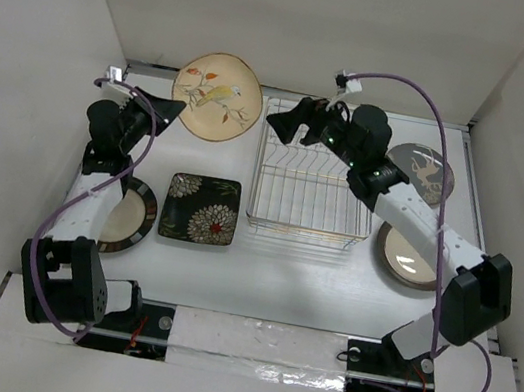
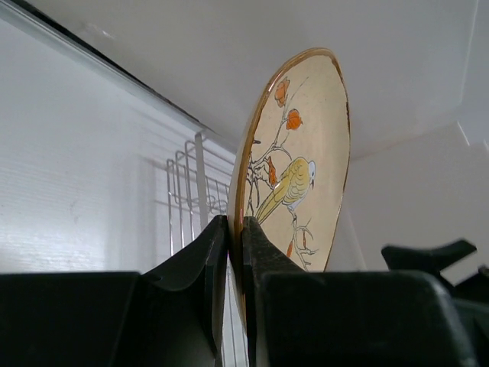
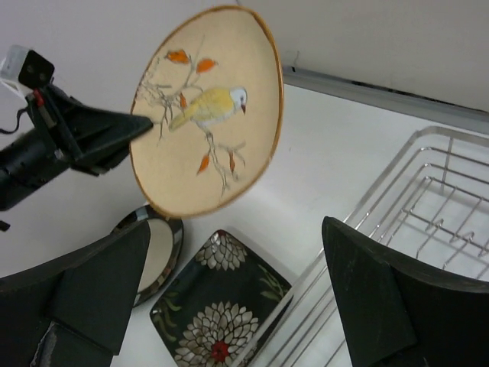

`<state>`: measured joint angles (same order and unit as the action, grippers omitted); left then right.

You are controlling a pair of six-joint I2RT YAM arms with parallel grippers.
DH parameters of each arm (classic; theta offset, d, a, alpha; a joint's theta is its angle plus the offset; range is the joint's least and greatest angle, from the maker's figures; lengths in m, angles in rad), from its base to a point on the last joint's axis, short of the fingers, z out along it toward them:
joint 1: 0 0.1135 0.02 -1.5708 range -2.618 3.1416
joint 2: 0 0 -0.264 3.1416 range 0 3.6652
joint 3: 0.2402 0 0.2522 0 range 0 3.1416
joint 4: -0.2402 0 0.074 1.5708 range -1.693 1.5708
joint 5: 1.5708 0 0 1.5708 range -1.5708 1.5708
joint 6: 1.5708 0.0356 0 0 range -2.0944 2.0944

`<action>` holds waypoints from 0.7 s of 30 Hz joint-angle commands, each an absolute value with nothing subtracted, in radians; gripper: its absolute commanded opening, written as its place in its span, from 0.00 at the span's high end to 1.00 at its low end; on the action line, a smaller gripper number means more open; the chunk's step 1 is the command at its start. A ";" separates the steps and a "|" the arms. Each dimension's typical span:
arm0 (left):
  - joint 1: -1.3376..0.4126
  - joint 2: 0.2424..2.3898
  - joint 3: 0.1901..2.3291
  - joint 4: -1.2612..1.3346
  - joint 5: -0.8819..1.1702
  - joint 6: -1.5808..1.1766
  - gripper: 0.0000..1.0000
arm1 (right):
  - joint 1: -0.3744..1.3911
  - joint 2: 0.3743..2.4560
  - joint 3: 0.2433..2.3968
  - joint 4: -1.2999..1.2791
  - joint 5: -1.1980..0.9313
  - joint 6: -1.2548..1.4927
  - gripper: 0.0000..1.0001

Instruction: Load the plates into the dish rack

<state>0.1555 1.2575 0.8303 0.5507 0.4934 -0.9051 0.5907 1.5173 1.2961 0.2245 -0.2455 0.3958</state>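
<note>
One tan plate (image 1: 217, 97) clamped on edge by its rim in left gripper (image 2: 235, 229) | right gripper (image 1: 290, 122) spread, empty, dish rack (image 1: 302, 232) below it | stiff, glazed, breakable, probably slippery; deep rim hold suits

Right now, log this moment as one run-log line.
left gripper: shut on rim of tan plate, held off table | right gripper: open, at far-left corner of dish rack | dish rack: no plates in it
</note>
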 commanded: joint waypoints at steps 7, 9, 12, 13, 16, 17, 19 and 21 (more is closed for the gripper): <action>0.150 1.138 0.763 0.816 0.728 -0.999 1.00 | 0.600 1.693 1.476 0.192 -0.371 0.379 0.00; 0.150 1.129 0.747 0.831 0.762 -1.005 1.00 | 0.600 1.718 1.476 0.216 -0.400 0.405 0.00; 0.150 1.123 0.721 0.860 0.813 -1.005 1.00 | 0.600 1.741 1.460 0.290 -0.468 0.452 0.00; 0.150 1.126 0.707 0.873 0.828 -1.008 1.00 | 0.600 1.747 1.459 0.310 -0.485 0.463 0.02; 0.150 1.135 0.684 0.905 0.870 -1.026 1.00 | 0.600 1.770 1.459 0.360 -0.535 0.494 0.13; 0.150 1.137 0.681 0.905 0.885 -1.025 1.00 | 0.600 1.772 1.453 0.398 -0.552 0.502 0.22; 0.150 1.129 0.672 0.900 0.891 -1.020 1.00 | 0.600 1.761 1.410 0.452 -0.557 0.540 0.38; 0.150 1.111 0.669 0.878 0.894 -1.009 1.00 | 0.600 1.753 1.387 0.495 -0.557 0.563 0.64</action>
<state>0.1497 1.1851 0.6537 0.7097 0.8429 -0.9592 0.5907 1.7828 1.4094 0.3458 -0.5083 0.5076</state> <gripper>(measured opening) 0.068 0.407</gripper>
